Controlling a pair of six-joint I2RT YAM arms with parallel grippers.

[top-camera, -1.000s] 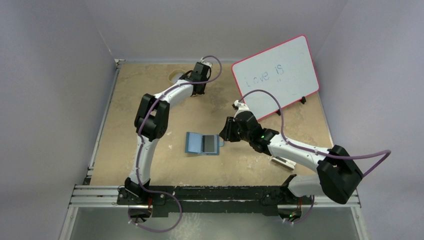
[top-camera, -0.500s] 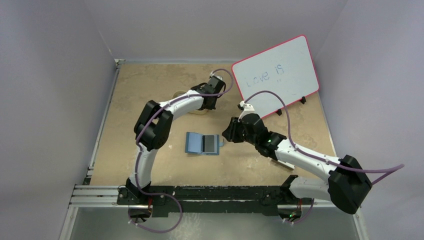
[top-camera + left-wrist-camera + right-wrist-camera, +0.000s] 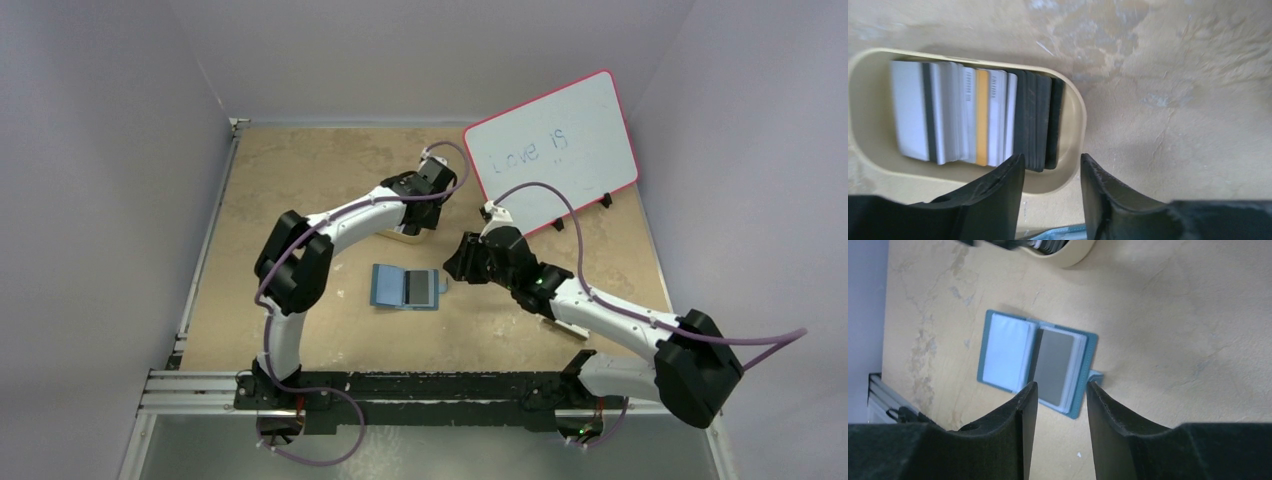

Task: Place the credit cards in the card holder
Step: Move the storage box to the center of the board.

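Note:
Several credit cards (image 3: 963, 115), pale ones on the left and black ones (image 3: 1035, 120) on the right, stand packed in a tan oval tray (image 3: 1074, 112). My left gripper (image 3: 1050, 160) hovers open over the tray's near end, with nothing between its fingers. From above, that gripper (image 3: 415, 218) is over the tray (image 3: 405, 234). The teal card holder (image 3: 405, 288) lies open on the table, just below the tray. In the right wrist view a grey card (image 3: 1054, 365) sits in the sleeve of the card holder (image 3: 1003, 350). My right gripper (image 3: 1062, 387) is open and empty at its right edge.
A pink-framed whiteboard (image 3: 552, 150) leans at the back right. A small white block (image 3: 560, 326) lies under my right forearm. The table's left rail (image 3: 205, 250) and the grey walls bound the space.
The left arm swung from the back toward the middle, and the tray came with it, ending beside the card holder. Its jaws have opened. The right jaws widened slightly.

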